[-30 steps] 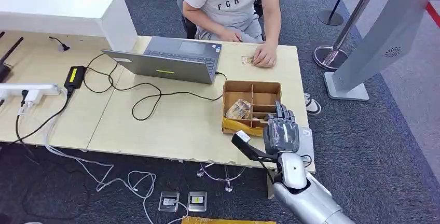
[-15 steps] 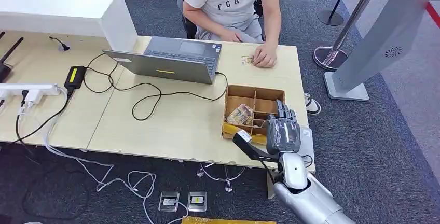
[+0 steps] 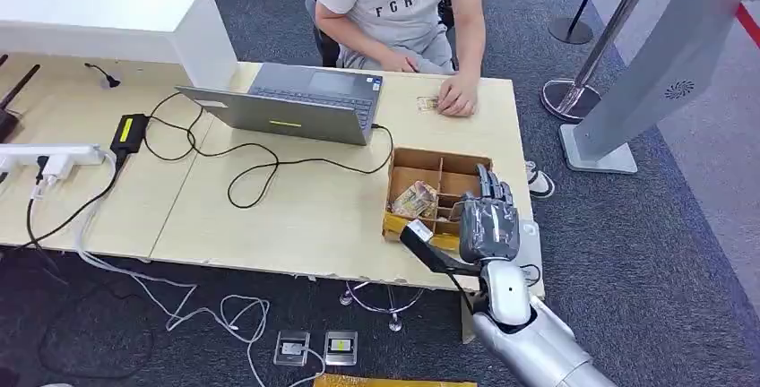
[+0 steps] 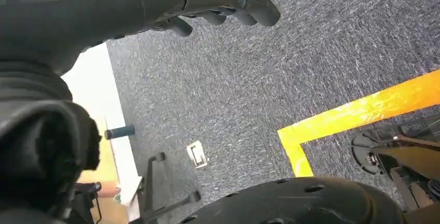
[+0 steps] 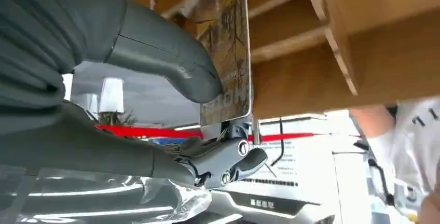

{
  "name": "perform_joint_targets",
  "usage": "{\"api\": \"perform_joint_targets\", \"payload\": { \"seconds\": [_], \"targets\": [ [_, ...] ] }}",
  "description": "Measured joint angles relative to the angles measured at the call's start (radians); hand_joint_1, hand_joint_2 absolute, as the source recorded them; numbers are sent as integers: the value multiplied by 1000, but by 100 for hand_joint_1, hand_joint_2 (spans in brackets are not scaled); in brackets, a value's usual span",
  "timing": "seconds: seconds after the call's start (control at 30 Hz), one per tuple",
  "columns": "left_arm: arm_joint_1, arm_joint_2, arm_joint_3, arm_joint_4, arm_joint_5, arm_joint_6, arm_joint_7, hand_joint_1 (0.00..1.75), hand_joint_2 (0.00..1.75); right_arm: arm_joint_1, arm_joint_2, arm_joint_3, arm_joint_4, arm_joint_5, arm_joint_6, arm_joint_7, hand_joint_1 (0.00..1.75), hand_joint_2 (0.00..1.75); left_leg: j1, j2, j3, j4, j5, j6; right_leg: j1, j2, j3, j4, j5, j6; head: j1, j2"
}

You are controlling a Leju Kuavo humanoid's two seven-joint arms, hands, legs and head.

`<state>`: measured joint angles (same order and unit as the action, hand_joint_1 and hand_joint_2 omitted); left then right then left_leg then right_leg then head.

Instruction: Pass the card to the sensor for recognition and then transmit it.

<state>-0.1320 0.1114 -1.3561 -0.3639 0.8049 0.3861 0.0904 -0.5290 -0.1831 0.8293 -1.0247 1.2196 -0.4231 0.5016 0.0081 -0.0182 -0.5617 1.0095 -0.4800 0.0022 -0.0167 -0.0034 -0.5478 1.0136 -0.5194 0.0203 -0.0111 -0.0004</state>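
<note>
**Card pinched at the box**

My right hand point(image 3: 487, 226) is over the near right corner of the table point(image 3: 296, 217), at the front edge of the brown divided box point(image 3: 436, 170). In the right wrist view my thumb point(image 5: 171, 63) presses flat on a card point(image 5: 228, 53), a thin one with a dark printed pattern, and my darker fingers point(image 5: 228, 162) sit on its other side, so I am holding the card between them. The card stands edge-on to the box's wooden dividers, close against them; I cannot tell whether it touches them.

Another printed card or packet point(image 3: 414, 197) lies in a left compartment of the box.

My left hand point(image 4: 218, 1) hangs over grey carpet beside a yellow floor stripe point(image 4: 358, 115), its fingers curled in with nothing in them.

Across the table a person sits with one hand point(image 3: 457, 98) resting on the tabletop next to a small card-like item point(image 3: 427, 103). A laptop point(image 3: 296, 105) stands open beside them, its cable point(image 3: 260, 167) looping over the table.
</note>
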Motion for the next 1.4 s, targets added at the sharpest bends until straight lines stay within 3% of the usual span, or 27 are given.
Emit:
{"api": "perform_joint_targets", "payload": {
  "seconds": [0.53, 1.4],
  "targets": [
    [1, -5, 5, 0, -22, -9, -2, 0, 0, -26, -3, -33, -174, 45, 3, 10, 175, 175, 0, 0, 0, 0, 0, 0, 0, 0, 0, 0, 0, 0, 0, 0],
    [2, -18, 10, 0, 8, -6, 6, 0, 0, -83, -7, -88, -60, 78, 2, 49, 175, 175, 0, 0, 0, 0, 0, 0, 0, 0, 0, 0, 0, 0, 0, 0]
  ]
}}
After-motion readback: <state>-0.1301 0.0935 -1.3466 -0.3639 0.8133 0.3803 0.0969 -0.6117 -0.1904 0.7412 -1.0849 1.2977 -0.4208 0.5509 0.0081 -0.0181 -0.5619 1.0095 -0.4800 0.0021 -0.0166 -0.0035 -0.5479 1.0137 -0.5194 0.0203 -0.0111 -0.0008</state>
